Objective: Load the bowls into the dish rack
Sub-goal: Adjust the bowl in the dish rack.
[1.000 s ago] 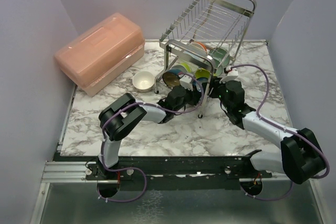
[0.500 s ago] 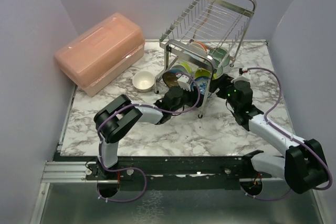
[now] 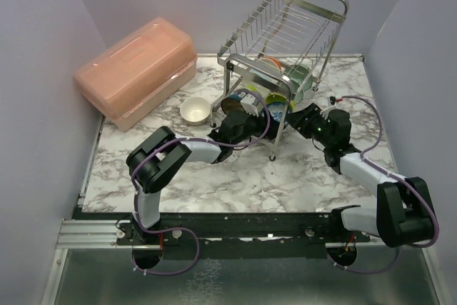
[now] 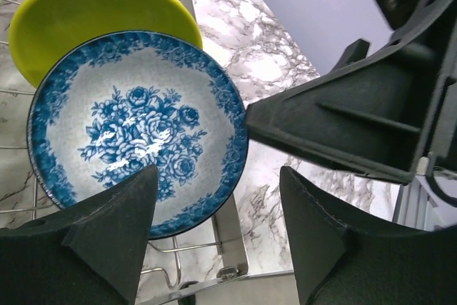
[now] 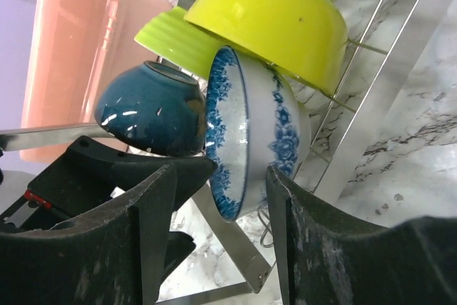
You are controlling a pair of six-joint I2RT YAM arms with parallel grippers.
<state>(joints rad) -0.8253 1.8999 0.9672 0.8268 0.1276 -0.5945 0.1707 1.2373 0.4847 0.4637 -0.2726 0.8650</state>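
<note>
Blue-and-white bowl (image 4: 136, 133) racked; left end effector (image 4: 214, 198), right end effector (image 5: 221, 183) spread, empty

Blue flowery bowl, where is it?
Left wrist view, left side: the blue flowery bowl stands on edge in the dish rack, in front of the yellow bowl.

marble table (image 3: 235, 176) | on it: dish rack (image 3: 284, 33), pink box (image 3: 136, 69), cream bowl (image 3: 195, 111)
</note>
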